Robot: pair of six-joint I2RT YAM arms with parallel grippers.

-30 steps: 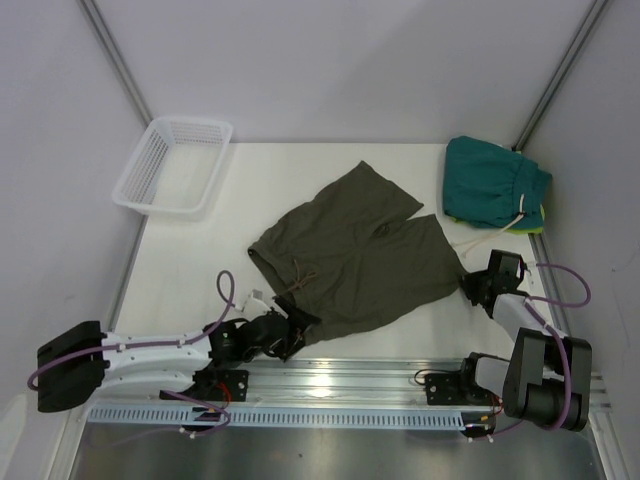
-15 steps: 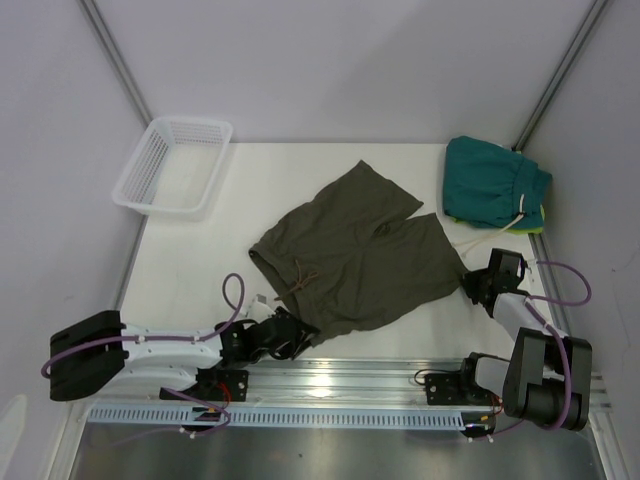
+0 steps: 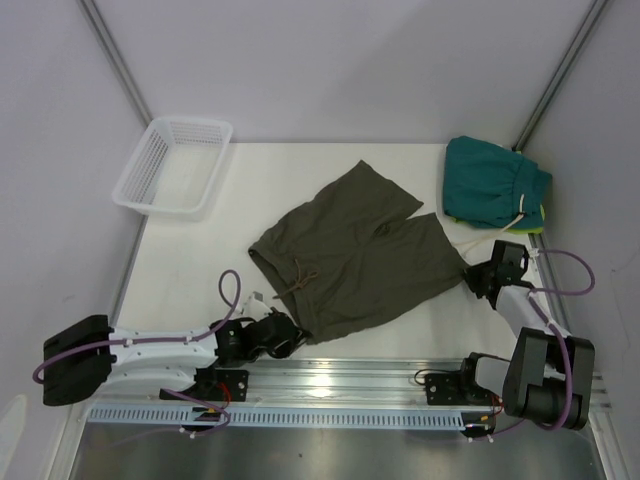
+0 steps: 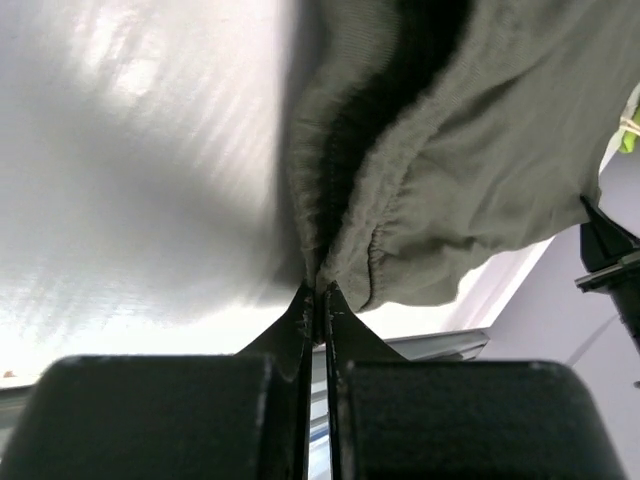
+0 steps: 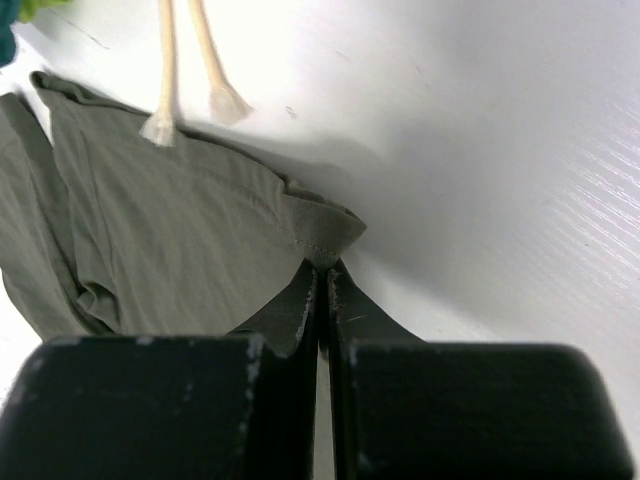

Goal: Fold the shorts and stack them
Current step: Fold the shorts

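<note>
The olive-green shorts (image 3: 360, 255) lie spread flat in the middle of the white table, the dark drawstring toward the near left. My left gripper (image 3: 292, 333) is shut on the near waistband corner (image 4: 330, 260), where the cloth bunches at the fingertips (image 4: 318, 296). My right gripper (image 3: 478, 280) is shut on the right leg's hem corner (image 5: 320, 235) at the shorts' right edge. A folded teal pair of shorts (image 3: 492, 182) with a white drawstring (image 5: 165, 70) sits at the far right.
A white plastic basket (image 3: 172, 164) stands at the far left corner. The metal rail (image 3: 340, 385) with both arm bases runs along the near edge. Grey walls close in the table on three sides.
The left gripper closed from open onto the waistband corner after sliding in under the near edge of the shorts. The right gripper kept its hold and lifted slightly away.
</note>
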